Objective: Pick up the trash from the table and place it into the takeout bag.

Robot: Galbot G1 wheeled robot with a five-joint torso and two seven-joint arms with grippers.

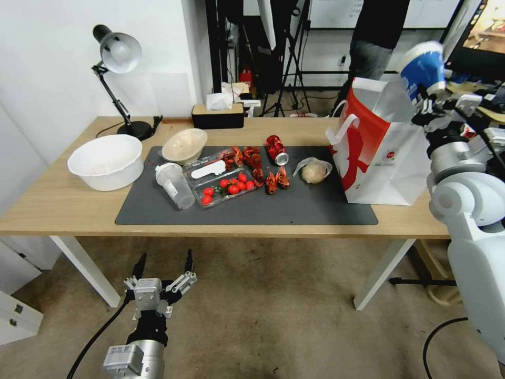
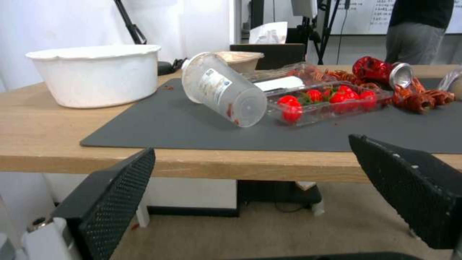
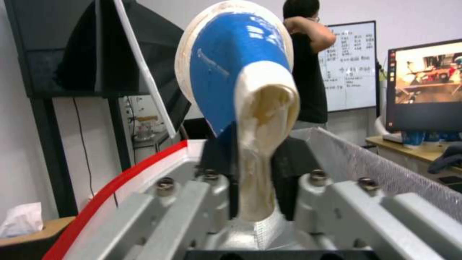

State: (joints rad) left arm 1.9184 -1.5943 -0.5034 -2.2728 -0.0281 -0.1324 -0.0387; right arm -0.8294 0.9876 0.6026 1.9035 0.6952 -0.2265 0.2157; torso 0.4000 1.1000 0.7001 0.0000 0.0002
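Note:
My right gripper [image 1: 422, 99] is opening to let go of the squashed blue paper cup [image 1: 422, 64] [image 3: 236, 72] above the open top of the takeout bag [image 1: 380, 152], whose red rim [image 3: 115, 180] lies just below the cup. On the table's dark mat [image 1: 294, 208] lie the red drink can [image 1: 276, 149] [image 2: 382, 70], the clear bag with a beige lump [image 1: 314, 171], the clear plastic bottle [image 1: 175, 185] [image 2: 223, 94] on its side, and the beige bowl [image 1: 184, 145]. My left gripper [image 1: 163, 268] [image 2: 252, 144] hangs open in front of the table's front edge [image 1: 210, 227].
A large white bowl [image 1: 106, 160] [image 2: 96, 74] stands at the table's left. A clear tray of tomatoes [image 1: 226, 185] [image 2: 332, 101] and red shells [image 1: 252, 158] lie mid-mat. A desk lamp [image 1: 118, 52] and a tissue box [image 1: 217, 113] stand at the back. A person stands behind the bag.

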